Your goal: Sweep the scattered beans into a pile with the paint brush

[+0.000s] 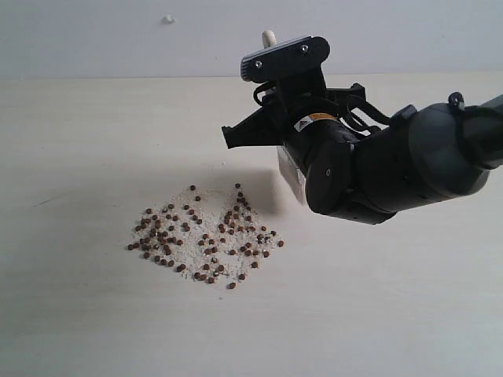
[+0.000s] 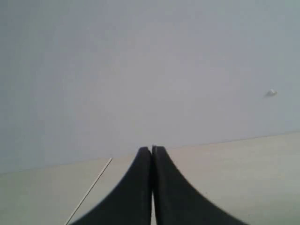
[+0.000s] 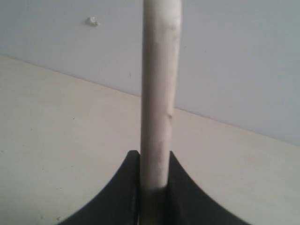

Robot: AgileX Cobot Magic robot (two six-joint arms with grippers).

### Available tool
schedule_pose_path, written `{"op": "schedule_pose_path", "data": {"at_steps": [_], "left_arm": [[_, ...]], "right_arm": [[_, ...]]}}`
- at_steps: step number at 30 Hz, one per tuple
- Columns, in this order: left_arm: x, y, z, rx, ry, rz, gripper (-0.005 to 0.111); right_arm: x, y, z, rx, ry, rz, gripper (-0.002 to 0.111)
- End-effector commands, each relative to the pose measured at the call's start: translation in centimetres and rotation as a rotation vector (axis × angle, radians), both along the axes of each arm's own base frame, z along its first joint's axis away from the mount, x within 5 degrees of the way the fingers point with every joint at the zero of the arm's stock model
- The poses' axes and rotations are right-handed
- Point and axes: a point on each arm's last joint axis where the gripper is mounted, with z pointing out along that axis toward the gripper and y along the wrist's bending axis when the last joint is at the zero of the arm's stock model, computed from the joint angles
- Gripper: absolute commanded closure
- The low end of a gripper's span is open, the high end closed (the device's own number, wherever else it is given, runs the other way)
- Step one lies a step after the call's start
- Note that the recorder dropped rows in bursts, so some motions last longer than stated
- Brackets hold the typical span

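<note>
The beans [image 1: 204, 236], small and reddish-brown, lie spread in a loose patch over white crumbs on the pale table [image 1: 78, 141]. My right gripper [image 1: 269, 118] hangs just above and to the right of the patch, shut on the paint brush. The brush stands upright: its pale handle tip [image 1: 269, 37] pokes up above the wrist, and a light strip of its lower part [image 1: 289, 174] shows beside the arm. In the right wrist view the handle [image 3: 159, 70] rises between the fingers of that gripper [image 3: 154, 157]. My left gripper [image 2: 152, 149] is shut on nothing and stays out of the exterior view.
A grey wall [image 1: 94, 39] backs the table and carries a small white speck [image 1: 168, 18], also visible as a speck [image 3: 92, 20] in the right wrist view. A thin straight line [image 2: 89, 192] runs across the table near the left gripper.
</note>
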Motion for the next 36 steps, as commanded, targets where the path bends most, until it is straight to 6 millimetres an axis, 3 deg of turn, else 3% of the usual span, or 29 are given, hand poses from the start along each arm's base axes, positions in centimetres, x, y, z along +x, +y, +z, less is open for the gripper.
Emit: {"op": "schedule_pose_path", "data": {"at_steps": [1, 4, 10, 19, 24, 29, 36], "left_arm": [[0.0, -0.1, -0.1, -0.001, 0.0, -0.012, 0.107], [0.0, -0.1, -0.1, -0.001, 0.0, -0.012, 0.107], [0.0, -0.1, -0.1, -0.001, 0.0, -0.017, 0.107], [0.0, -0.3, -0.1, 0.0, 0.0, -0.042, 0.107], [0.0, -0.3, -0.1, 0.0, 0.0, -0.042, 0.107], [0.0, -0.3, -0.1, 0.0, 0.0, -0.042, 0.107], [0.0, -0.3, -0.1, 0.0, 0.0, -0.042, 0.107]], "right_arm": [[0.4, 0.2, -0.5, -0.061, -0.1, 0.008, 0.108], [0.6, 1.4, -0.9, -0.125, -0.205, 0.117, 0.108], [0.6, 4.9, -2.3, -0.284, -0.388, 0.529, 0.108], [3.7, 3.8, -4.3, -0.335, -0.393, 0.551, 0.108], [3.8, 3.3, -5.4, -0.307, -0.359, 0.671, 0.108], [3.3, 3.6, -6.1, -0.18, -0.212, 0.734, 0.108], [2.9, 3.8, -5.5, -0.04, -0.047, 0.73, 0.108]]}}
